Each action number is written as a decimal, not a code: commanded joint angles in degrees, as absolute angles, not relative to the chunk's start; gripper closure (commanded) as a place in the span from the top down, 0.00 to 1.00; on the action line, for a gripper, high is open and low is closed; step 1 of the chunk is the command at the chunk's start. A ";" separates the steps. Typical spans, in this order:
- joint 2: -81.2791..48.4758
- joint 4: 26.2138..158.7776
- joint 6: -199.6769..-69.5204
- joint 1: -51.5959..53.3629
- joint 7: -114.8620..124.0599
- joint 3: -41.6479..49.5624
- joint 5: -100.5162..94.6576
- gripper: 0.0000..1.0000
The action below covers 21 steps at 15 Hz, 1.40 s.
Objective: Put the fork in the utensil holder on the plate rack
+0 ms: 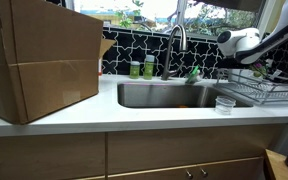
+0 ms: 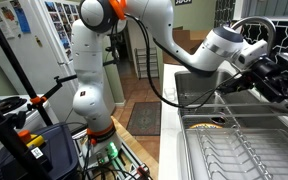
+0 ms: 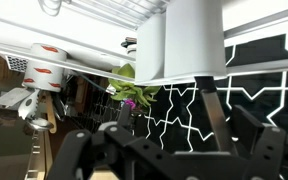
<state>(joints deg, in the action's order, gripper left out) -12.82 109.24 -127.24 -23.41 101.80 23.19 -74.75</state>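
Note:
In the wrist view a white utensil holder (image 3: 179, 40) fills the top middle. A grey fork handle (image 3: 212, 105) sticks out of it toward my gripper (image 3: 184, 128); the fork's head is hidden inside. My gripper's fingers stand wide apart, and the handle lies between them, close to the finger on the picture's right. The silver wire plate rack shows in both exterior views (image 1: 272, 93) (image 2: 234, 150), beside the sink. My gripper (image 1: 252, 68) (image 2: 269, 72) hovers over the rack's far end.
A large cardboard box (image 1: 39, 60) stands on the counter. The faucet (image 1: 176, 45) rises behind the steel sink (image 1: 169, 95), with green bottles (image 1: 142, 68) beside it. A small clear plastic cup (image 1: 225, 103) sits on the counter in front of the rack.

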 commanded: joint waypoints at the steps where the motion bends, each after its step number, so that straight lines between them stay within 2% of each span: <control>1: -7.52 112.29 -123.91 -22.87 98.09 21.93 -69.19 1.00; 12: -0.40 111.17 -112.41 -20.97 94.45 20.60 -59.38 1.00; 21: 3.01 111.08 -109.53 -20.81 86.08 20.53 -51.43 1.00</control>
